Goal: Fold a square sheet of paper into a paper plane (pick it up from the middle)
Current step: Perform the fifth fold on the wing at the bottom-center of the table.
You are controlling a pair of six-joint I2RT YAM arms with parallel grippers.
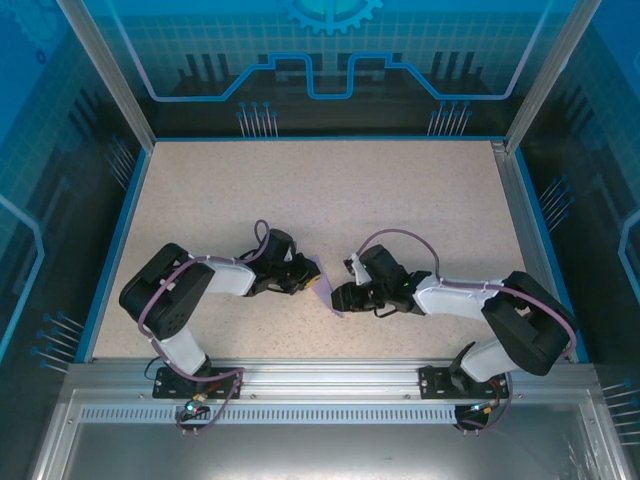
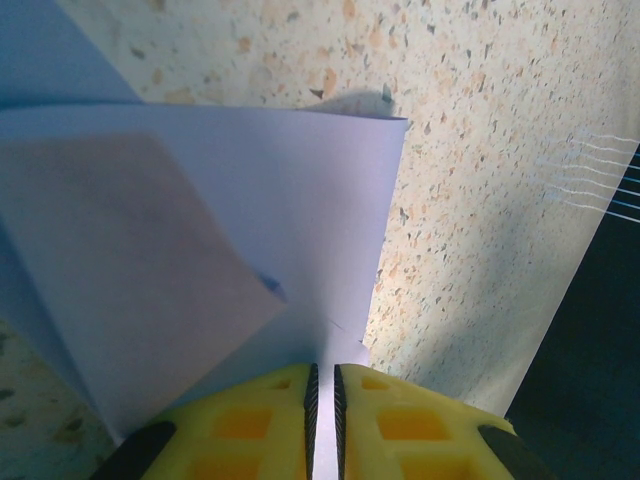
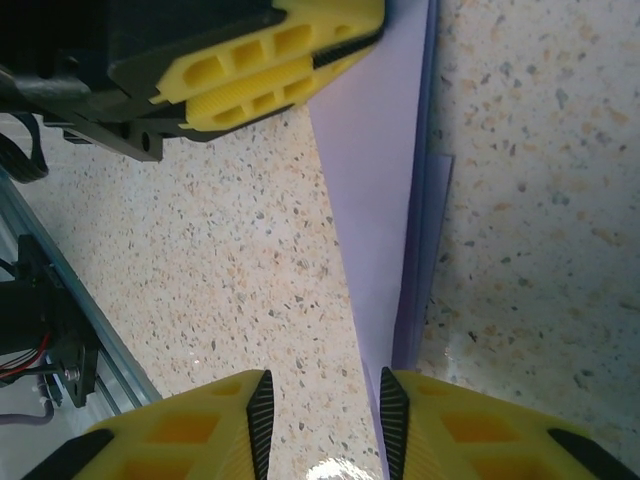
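Looking at the sheet of paper (image 1: pixel 317 268): you have it partly folded, pale purple, sitting between the two grippers at the middle of the bench (image 1: pixel 330 190), towards the near edge. In the left wrist view the sheet of paper (image 2: pixel 250 220) shows a flap doubled over the layer beneath, with one corner of the flap pointing at the fingers. In the right wrist view the sheet of paper (image 3: pixel 380 200) is a long narrow wedge of at least two layers, lying flat on the speckled bench (image 3: pixel 200 250).

Your left gripper (image 1: pixel 305 280) is clamped on the sheet. Its yellow fingers (image 2: pixel 270 410) are pressed almost together with the paper's edge between them, and from the right wrist the left gripper (image 3: pixel 340 55) bites the far end of the wedge.

Your right gripper (image 1: pixel 340 297) has its fingers apart. The right gripper (image 3: pixel 323 385) sits low over the bench, and the near end of the wedge runs up against the inner pad of one finger (image 3: pixel 395 420), not pinched.

The metal rail (image 1: pixel 330 375) carrying both arm bases runs along the near edge.
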